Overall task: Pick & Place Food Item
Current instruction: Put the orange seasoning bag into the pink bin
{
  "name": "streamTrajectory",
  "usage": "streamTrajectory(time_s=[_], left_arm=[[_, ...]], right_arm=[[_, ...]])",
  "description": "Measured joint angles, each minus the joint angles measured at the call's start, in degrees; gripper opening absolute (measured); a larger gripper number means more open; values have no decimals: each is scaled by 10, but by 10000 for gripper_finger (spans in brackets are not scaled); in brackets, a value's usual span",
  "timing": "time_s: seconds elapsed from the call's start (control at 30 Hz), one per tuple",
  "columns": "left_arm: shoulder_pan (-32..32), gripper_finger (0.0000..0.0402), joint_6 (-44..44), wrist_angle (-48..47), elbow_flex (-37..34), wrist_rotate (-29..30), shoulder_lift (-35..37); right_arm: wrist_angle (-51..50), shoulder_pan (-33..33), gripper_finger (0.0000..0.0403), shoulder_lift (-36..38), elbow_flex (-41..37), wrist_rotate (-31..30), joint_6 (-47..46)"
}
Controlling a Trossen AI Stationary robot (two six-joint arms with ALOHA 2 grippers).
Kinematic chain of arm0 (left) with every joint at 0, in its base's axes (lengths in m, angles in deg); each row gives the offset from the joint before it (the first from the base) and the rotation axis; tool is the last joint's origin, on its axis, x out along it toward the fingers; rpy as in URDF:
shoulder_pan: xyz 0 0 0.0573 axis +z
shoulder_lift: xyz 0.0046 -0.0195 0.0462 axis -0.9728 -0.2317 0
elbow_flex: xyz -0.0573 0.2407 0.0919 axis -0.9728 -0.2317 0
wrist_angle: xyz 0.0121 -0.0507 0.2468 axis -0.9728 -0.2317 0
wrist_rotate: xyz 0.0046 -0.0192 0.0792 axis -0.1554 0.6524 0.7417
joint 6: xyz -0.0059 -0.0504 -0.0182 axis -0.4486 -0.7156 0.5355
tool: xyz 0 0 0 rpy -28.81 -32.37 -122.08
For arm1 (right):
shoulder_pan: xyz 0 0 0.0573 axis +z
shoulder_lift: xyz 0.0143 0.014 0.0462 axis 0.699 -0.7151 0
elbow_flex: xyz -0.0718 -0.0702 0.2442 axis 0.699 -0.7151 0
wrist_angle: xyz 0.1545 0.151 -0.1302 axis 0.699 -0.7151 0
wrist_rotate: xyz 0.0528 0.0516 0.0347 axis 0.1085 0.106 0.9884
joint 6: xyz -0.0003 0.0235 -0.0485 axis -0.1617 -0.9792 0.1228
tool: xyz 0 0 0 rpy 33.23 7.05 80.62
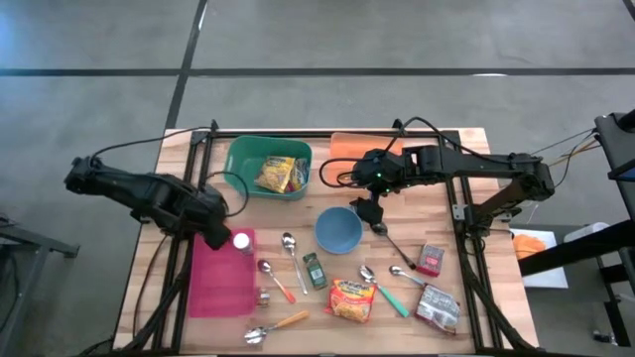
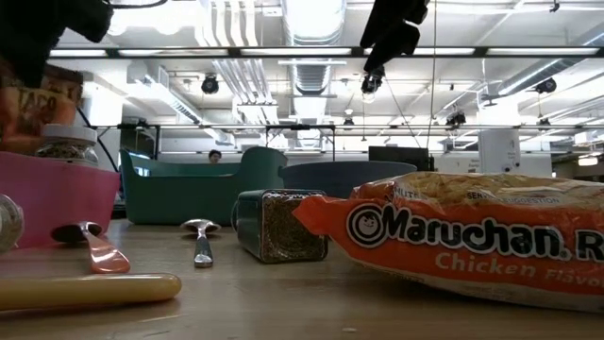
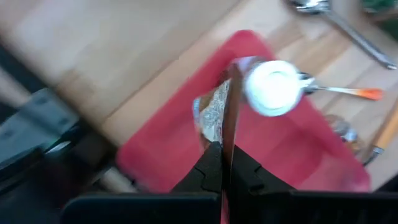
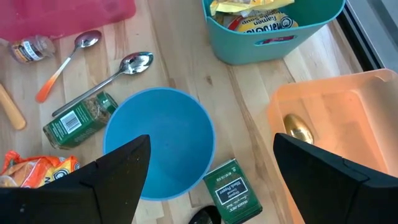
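My left gripper [image 1: 211, 230] hangs over the pink bin [image 1: 220, 283] at the table's left, shut on a flat taco seasoning packet [image 2: 38, 104]. The left wrist view shows the packet [image 3: 214, 115] edge-on, with a foil face. A white-lidded jar [image 3: 273, 87] stands in the bin right beside the packet. My right gripper [image 1: 375, 216] waits open above the blue bowl [image 1: 338, 230] at the table's middle, with nothing between its fingers. My left gripper pinches the packet's upper edge [image 3: 225, 140] between its two fingers, which come from above and point down. The packet hangs upright below them, over the pink bin [image 3: 161, 155] and next to the jar's lid. Whether its lower edge touches the bin I cannot tell.
A teal bin [image 1: 269, 169] with noodle packets and an orange bin [image 1: 347, 147] stand at the far side. On the near half lie a ramen packet [image 1: 352, 299], a green spice jar [image 1: 315, 270], several spoons, a red packet [image 1: 431, 259] and a silver pouch [image 1: 438, 307].
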Motion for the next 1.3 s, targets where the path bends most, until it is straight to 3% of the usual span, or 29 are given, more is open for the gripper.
streamTrajectory(time_s=[0.17, 1.3], left_arm=[[-11, 0, -8, 77, -43, 0, -1], [-13, 0, -30, 153, -130, -4, -29]], right_arm=[[0, 0, 337, 0, 0, 0, 0], [-3, 0, 337, 0, 0, 1, -41]])
